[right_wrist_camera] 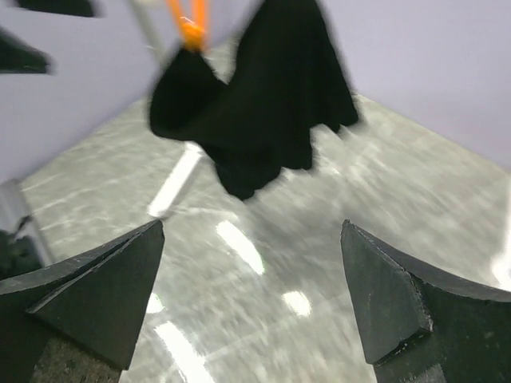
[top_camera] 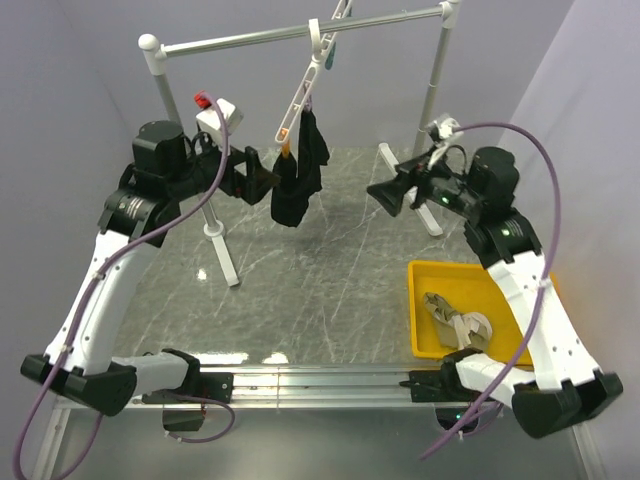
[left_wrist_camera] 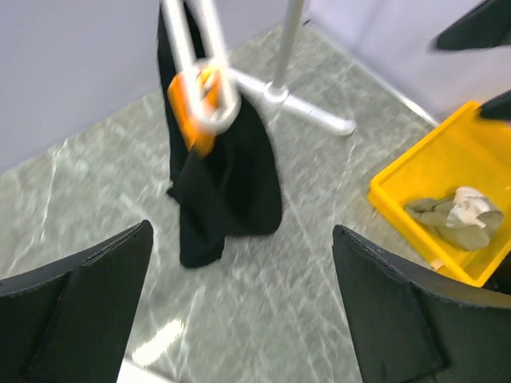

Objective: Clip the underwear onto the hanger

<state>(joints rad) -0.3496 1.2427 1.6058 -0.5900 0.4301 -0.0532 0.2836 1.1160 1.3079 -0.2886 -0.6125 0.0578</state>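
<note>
Black-fingered, parted and empty, the left gripper (top_camera: 268,183) flanks the underwear (top_camera: 297,180), drooping bunched since an orange clip (left_wrist_camera: 192,112) and a purple clip pin it to the tilted hanger (top_camera: 305,85) on the rail (top_camera: 230,40), with free air before the equally spread, empty right gripper (top_camera: 384,194).

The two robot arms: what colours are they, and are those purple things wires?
The left arm and right arm have white links with black joint housings. A purple cable loops loosely along each, so yes, wires. The left gripper and right gripper are black, with broad wedge-shaped fingers. Small green lights glow on the right arm.
</note>
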